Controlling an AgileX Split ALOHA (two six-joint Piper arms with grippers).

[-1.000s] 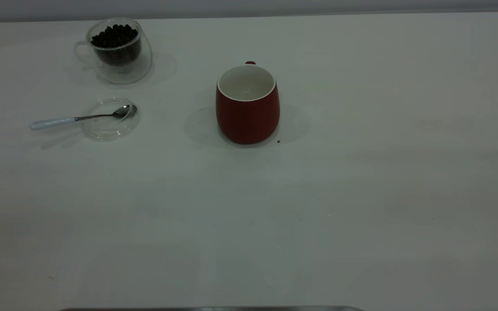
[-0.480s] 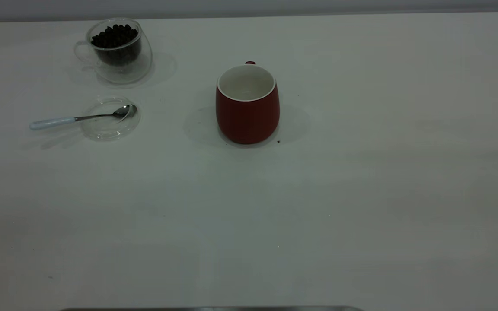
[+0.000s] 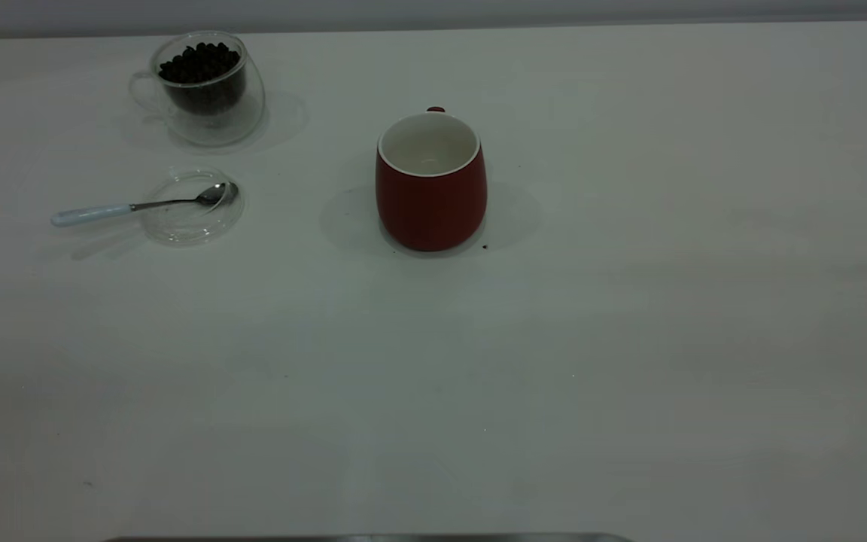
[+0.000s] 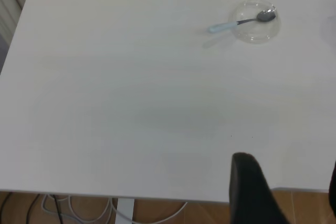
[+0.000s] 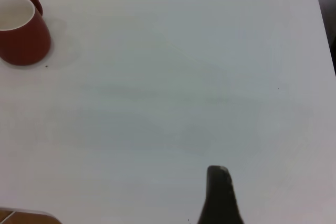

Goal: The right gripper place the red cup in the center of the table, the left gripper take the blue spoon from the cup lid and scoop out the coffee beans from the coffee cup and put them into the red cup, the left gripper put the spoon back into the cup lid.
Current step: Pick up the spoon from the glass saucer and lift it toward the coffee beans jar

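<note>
While no writing, brand or label can be read on anything shown, the scene is dominated by the table (image 3: 629, 339), a plain white top. Next in size, the red cup (image 3: 431, 196) is seen upright near the table's middle, its white inside empty and its handle turned to the far side; a dark speck lies just beside its near right base. At the far left, the coffee cup (image 3: 204, 86) is found upright, with the coffee beans (image 3: 200, 64) heaped inside it. Nearer than that, the cup lid (image 3: 191, 207) lies flat, and the blue spoon (image 3: 140, 205) is laid across it, bowl resting in the lid and pale handle reaching out to the left onto the table. Nothing has been moved since the earlier frames. Of the left gripper (image 4: 286, 192) two dark fingers set apart are seen at the table's near edge; of the right gripper (image 5: 220, 195) only one finger is shown, so its state cannot be told.
</note>
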